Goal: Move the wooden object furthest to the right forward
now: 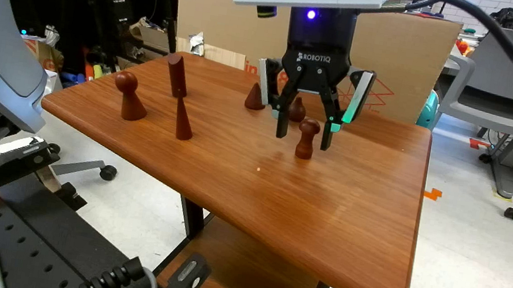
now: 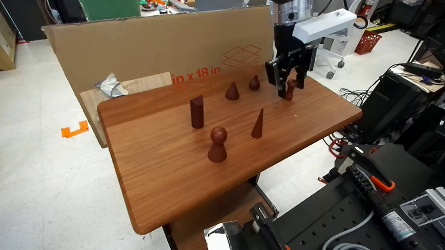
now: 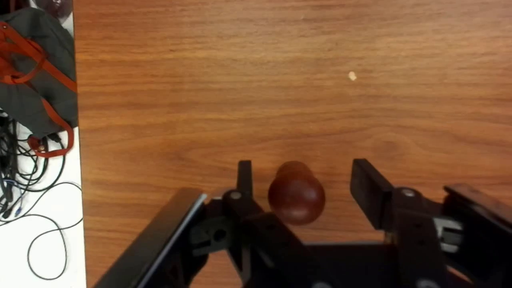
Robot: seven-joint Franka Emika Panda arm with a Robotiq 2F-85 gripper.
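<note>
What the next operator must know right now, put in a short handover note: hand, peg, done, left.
Hand: open, one finger on either side of the wooden peg; the wrist view shows a gap on both sides.
Peg: upright on the table, rightmost of the wooden pieces in both exterior views.
Done: hand lined up around the peg, no grip yet. Whether the peg has been moved at all, these views can't tell.
Left, most likely: close on the peg, move it forward, release.
</note>
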